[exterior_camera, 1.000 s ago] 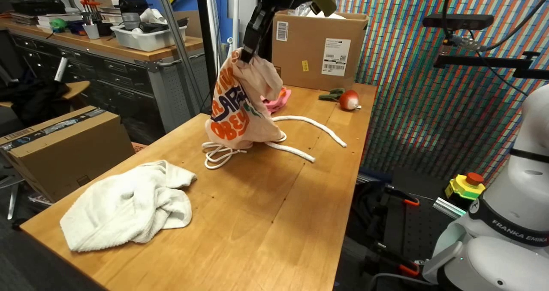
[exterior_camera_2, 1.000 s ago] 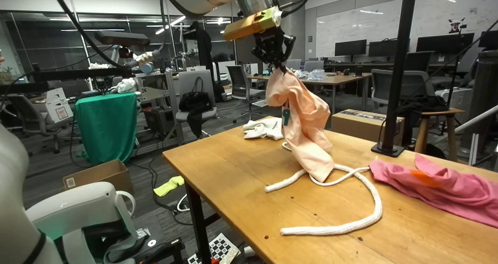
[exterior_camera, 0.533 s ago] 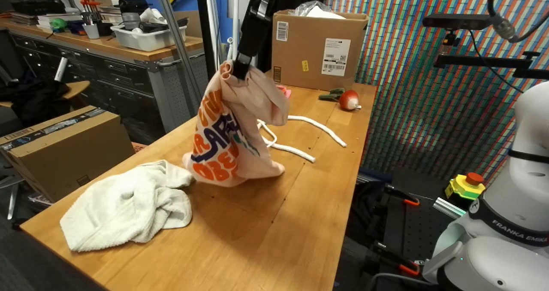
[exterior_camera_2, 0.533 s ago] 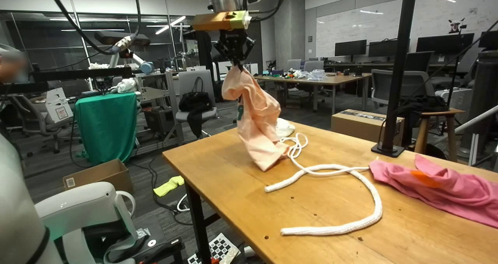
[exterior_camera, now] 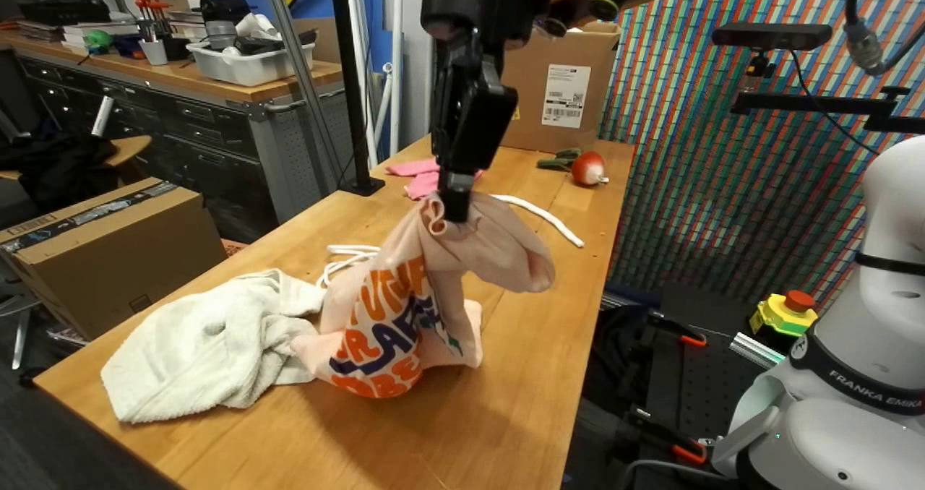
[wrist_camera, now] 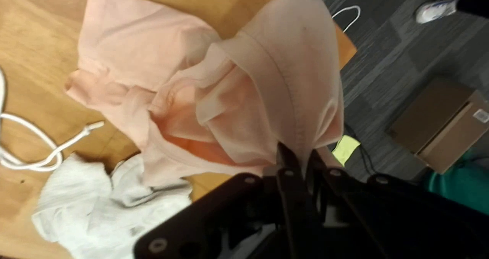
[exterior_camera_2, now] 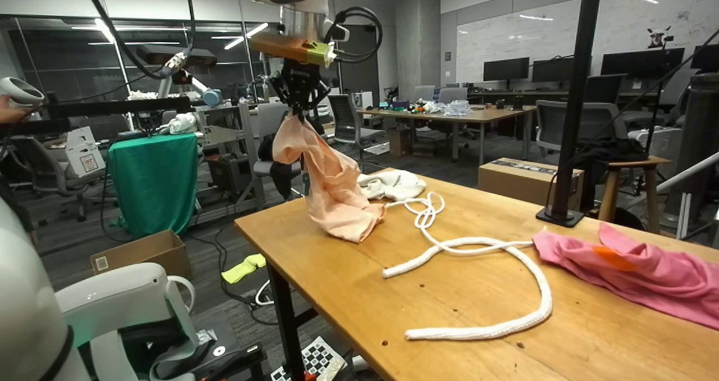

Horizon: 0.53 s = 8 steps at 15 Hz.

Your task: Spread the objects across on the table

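Note:
My gripper (wrist_camera: 296, 146) is shut on the upper edge of the peach cloth with orange print (exterior_camera: 386, 316). The cloth hangs from the fingertips, and its lower folds (exterior_camera_2: 351, 223) appear to lie on the wooden table (exterior_camera: 506, 396). Close beside those folds is the crumpled off-white cloth (exterior_camera: 202, 353); whether they touch I cannot tell. A thin white cord (exterior_camera_2: 428, 218) lies in loops and crosses a white curved strip (exterior_camera_2: 539, 308). The pink cloth (exterior_camera_2: 635, 268) is farther along the table. A small red ball (exterior_camera: 589, 168) sits near the cardboard box, partly white.
A brown cardboard box (exterior_camera: 549, 100) stands on the table's far end. Dark green items (exterior_camera: 560, 160) lie by the red ball. A black post (exterior_camera_2: 570, 105) rises from the table's edge. The table's corner (wrist_camera: 345, 49) shows near the held cloth, with floor beyond.
My gripper has carried the peach cloth along the table, lower and toward the end with the off-white cloth. The thin cord and curved strip stayed behind and show more fully.

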Motion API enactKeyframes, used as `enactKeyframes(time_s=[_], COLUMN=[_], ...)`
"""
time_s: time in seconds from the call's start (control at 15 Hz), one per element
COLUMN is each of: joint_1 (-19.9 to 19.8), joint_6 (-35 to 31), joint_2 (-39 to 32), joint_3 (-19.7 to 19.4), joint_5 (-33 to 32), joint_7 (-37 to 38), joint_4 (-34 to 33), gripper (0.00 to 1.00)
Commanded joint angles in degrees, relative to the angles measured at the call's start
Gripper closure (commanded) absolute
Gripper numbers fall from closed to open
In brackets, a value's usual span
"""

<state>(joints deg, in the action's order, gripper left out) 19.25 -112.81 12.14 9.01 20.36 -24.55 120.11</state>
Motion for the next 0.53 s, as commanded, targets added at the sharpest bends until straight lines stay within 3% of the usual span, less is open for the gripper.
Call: enactKeyframes(time_s=[0.0, 0.47], joint_1=[-0.36, -3.02], joint_6=[9.41, 28.39], joint_2=[-1.98, -4.82], joint_3=[-0.19, -1.23], joint_5=[3.67, 8.28], joint_7=[-5.44, -13.29], joint_4=[-2.99, -8.83], gripper=[0.94, 0.94])
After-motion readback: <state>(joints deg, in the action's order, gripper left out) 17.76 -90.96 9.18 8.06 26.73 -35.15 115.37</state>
